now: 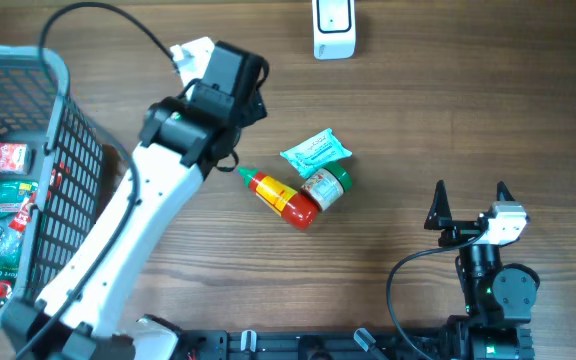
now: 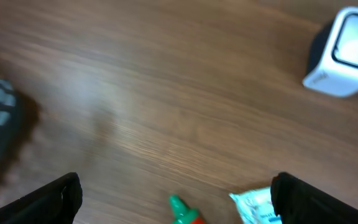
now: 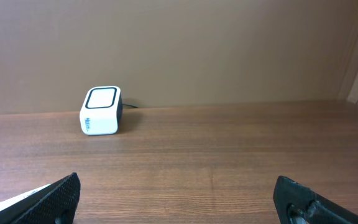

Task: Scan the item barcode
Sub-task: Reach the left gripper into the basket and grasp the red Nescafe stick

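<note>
The worktop [image 1: 418, 120] is warm brown with a fine wood grain. The scanner [image 1: 334, 28] is white, its window dark-rimmed. The sauce bottle [image 1: 283, 197] is red with a yellow band and a green cap. The small jar [image 1: 326, 186] has a green lid and a tan label. The packet [image 1: 315, 152] is pale teal with white. The basket [image 1: 56, 62] has a grey-blue rim and black mesh. My left tool [image 2: 179, 202] and right tool [image 1: 470, 198] are black, and my left arm [image 1: 118, 240] is white with black joints.
</note>
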You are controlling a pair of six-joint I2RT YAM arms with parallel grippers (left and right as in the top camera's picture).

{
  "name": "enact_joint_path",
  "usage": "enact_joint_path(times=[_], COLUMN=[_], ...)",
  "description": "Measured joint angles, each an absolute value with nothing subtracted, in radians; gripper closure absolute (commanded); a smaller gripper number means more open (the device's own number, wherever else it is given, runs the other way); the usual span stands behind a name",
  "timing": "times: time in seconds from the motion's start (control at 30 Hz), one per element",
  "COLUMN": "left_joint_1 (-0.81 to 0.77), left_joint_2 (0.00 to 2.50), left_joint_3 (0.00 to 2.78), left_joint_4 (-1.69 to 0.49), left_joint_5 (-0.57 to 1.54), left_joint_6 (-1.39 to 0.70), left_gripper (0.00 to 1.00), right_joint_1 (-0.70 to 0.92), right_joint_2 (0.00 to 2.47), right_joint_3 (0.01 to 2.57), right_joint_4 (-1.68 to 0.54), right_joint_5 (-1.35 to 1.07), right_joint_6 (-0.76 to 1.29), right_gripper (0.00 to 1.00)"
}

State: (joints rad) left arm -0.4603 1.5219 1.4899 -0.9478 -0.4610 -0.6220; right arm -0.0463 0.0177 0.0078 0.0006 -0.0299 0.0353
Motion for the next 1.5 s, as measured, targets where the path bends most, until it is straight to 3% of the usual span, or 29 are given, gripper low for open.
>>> enact_joint_path(times=[0.27,0.6,0.77,0.9,1.03,1.13,1.4,1.5], left_joint_1=[-0.324,-0.014,0.213,0.516,0.665,0.713,0.691,0.687], left_joint_2=[1.362,1.173,1.17,1.211,1.305,1.398,1.729,1.853], left_joint_3=[1.49,1.63,1.684,1.688,1.681,1.655,1.622,1.622], left_joint_4=[-0.98,-0.976,-1.003,-1.166,-1.182,-1.183,-1.171,-1.153], left_joint_5=[-0.516,-0.535,-0.545,-0.487,-0.35,-0.247,-0.082,-0.072], left_joint_6=[-0.621,-0.561,-0.604,-0.802,-0.94,-1.033,-1.236,-1.278], left_gripper=[0.0,0.0,0.0,0.0,0.0,0.13,0.1,0.15], right_joint_1=[-0.046,-0.046,-0.046,-0.046,-0.046,-0.046,-0.046,-0.046], right_joint_2=[0.018,0.018,0.018,0.018,0.018,0.018,0.018,0.018], right_joint_3=[0.008,0.008,0.008,0.008,0.008,0.008,0.008,0.008], right_joint_4=[0.001,0.001,0.001,0.001,0.001,0.001,0.001,0.001], right_joint_5=[-0.03,-0.03,-0.03,-0.03,-0.03,-0.03,-0.03,-0.03], right_joint_6=[0.035,0.035,0.035,0.035,0.035,0.035,0.035,0.035], right_gripper=[0.0,0.0,0.0,0.0,0.0,0.0,0.0,0.0])
